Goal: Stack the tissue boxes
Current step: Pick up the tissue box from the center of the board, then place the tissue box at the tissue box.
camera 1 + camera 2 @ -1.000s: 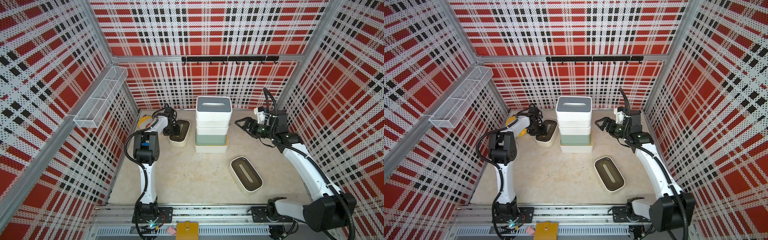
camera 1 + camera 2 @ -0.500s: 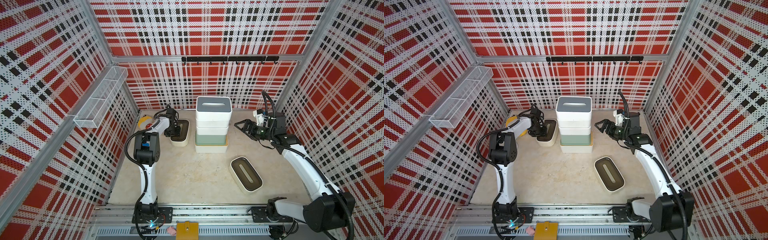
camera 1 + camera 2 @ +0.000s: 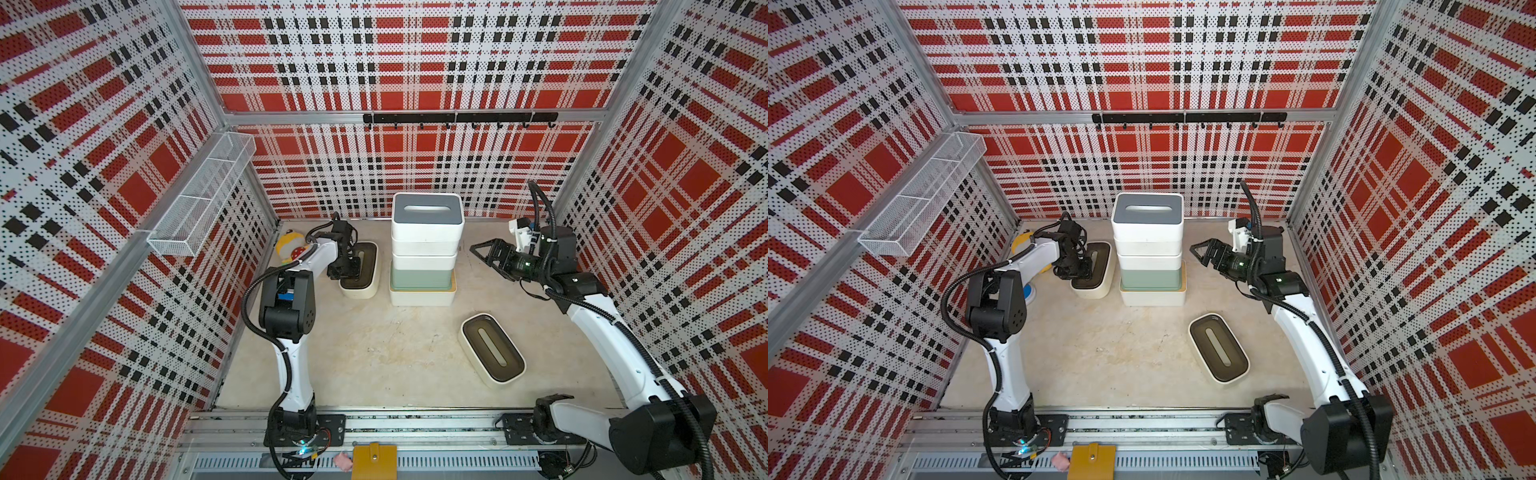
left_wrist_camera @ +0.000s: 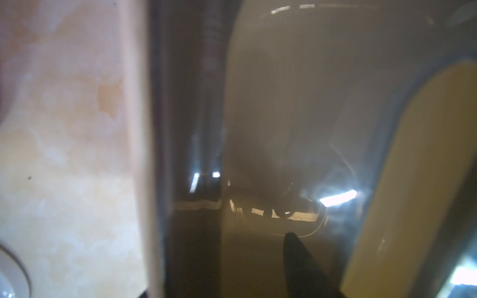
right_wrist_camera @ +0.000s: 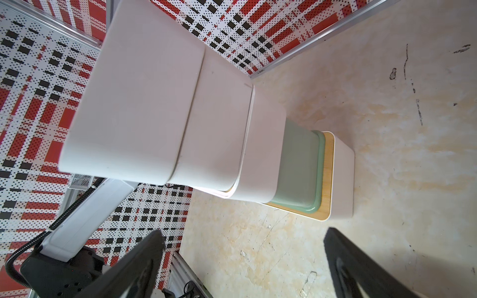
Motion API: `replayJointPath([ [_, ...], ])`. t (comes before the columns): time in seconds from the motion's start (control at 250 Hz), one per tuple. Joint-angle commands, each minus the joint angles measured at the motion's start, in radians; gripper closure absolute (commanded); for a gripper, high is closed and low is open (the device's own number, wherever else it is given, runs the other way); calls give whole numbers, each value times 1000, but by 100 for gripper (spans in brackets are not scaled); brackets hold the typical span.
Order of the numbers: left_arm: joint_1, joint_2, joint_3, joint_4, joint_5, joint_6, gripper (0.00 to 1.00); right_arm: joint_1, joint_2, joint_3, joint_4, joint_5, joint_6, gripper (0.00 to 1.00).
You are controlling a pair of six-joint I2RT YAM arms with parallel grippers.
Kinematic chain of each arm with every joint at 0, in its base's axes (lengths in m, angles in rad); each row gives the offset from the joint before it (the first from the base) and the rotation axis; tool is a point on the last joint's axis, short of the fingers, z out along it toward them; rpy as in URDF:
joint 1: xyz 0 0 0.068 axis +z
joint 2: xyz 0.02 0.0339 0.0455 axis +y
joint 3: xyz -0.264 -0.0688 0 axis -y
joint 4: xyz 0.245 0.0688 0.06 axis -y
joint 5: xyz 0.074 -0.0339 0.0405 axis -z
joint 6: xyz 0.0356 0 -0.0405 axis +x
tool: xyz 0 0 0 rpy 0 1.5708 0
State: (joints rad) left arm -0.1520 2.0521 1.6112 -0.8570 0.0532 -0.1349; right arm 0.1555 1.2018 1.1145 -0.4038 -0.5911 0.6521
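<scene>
Olive-lidded box [image 3: 367,261] beneath left end effector [image 3: 348,272]

The left arm [image 3: 293,374] and the right arm [image 3: 606,336] share glossy white link shells, blocky black joint housings and black base plates [image 3: 332,428]. A black ribbed cable [image 3: 244,305] loops beside each; a blue patch [image 3: 286,296] shows in the left elbow housing, left of centre, and a green light [image 3: 524,262] on the right wrist. The left tool [image 3: 347,272] and right tool [image 3: 478,251] are black, the right one built of thin triangular frames.
</scene>
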Motion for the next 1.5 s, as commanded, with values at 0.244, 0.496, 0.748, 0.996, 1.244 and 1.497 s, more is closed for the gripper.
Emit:
replayJointPath([
  [0.244,49,-288,-223,81,136,-115,50,-2,-60,-47,135,10,52,0],
  [0.496,113,-523,-423,111,221,-139,50,-2,-93,-94,215,23,81,0],
  [0.748,122,-781,-551,131,301,-138,50,-1,-107,-82,165,54,128,0],
  [0.996,56,-1024,-615,132,323,-103,49,-1,-137,-33,9,117,34,0],
  [1.244,-127,-1132,-614,138,263,22,49,-1,-195,-8,-70,165,21,0],
  [1.497,-348,-1163,-603,198,199,133,49,-1,-240,-30,-22,5,2,0],
])
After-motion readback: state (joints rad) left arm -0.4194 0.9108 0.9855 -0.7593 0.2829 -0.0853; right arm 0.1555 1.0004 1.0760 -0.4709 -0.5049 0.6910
